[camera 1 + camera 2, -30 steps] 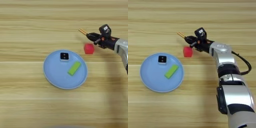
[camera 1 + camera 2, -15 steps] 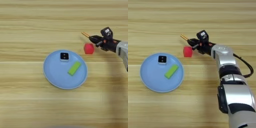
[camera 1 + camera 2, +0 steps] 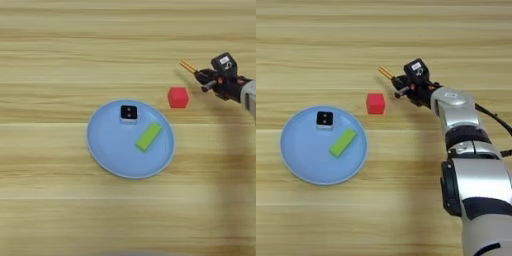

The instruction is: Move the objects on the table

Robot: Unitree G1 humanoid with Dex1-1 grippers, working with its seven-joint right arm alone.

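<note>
A red cube [image 3: 178,97] rests on the wooden table [image 3: 60,55], just off the upper right rim of the blue plate. Right of and slightly beyond the cube, my right gripper [image 3: 401,83] is shut and empty, its thin orange fingers pointing toward the upper left. A small gap separates the gripper from the cube [image 3: 375,103]. The silver forearm [image 3: 456,107] comes in from the right.
A round blue plate [image 3: 107,155] lies at the middle left. It carries a small black and white block [image 3: 128,113] and a green bar [image 3: 148,137]. My arm [image 3: 476,200] covers the right side of the table in the right eye view.
My gripper has moved to the right, carrying nothing, away from the spot above the red cube. The cube and the plate have stayed put.
</note>
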